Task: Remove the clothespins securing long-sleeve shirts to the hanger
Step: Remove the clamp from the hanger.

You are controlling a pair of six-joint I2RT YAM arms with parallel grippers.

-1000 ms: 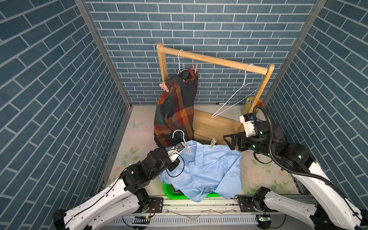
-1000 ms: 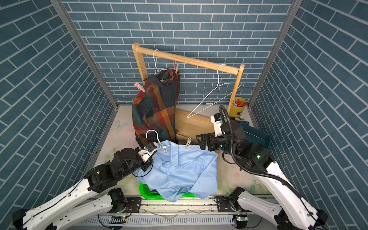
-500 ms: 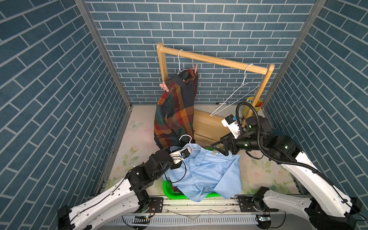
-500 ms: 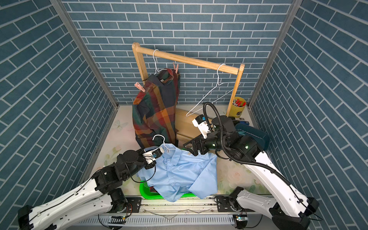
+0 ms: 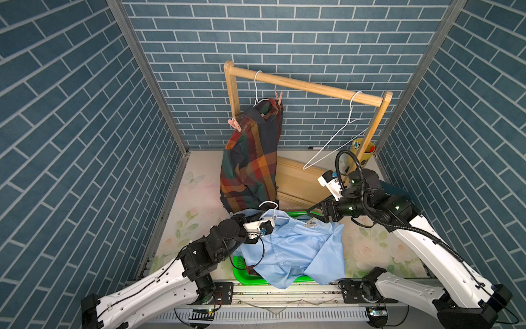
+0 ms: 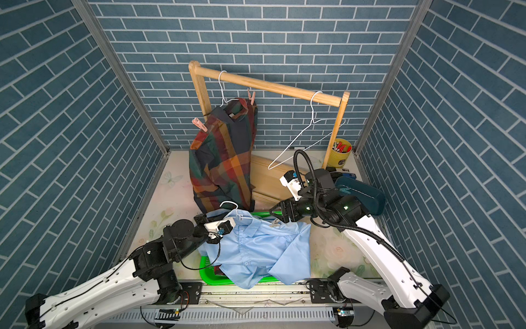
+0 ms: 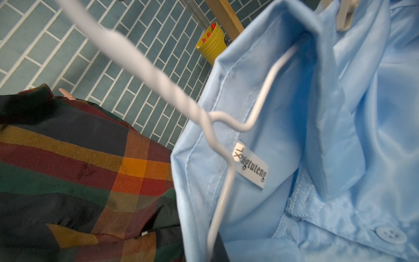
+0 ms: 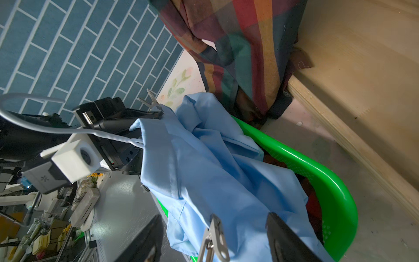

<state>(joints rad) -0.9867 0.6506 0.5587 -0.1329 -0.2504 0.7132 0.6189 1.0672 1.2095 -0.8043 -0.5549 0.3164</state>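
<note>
— Left gripper?
— Clamped tight on the white hanger. The light blue shirt hangs over the green basket at the table front edge.
— Right gripper?
— I see its jaws apart, straddling the pale clothespin on the shirt's shoulder, with gaps on both sides.

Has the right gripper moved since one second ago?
Yes. In both top views the right gripper moved away from the yellow cup toward the plaid shirt; its open fingers now straddle the pale clothespin on the blue shirt.
</note>
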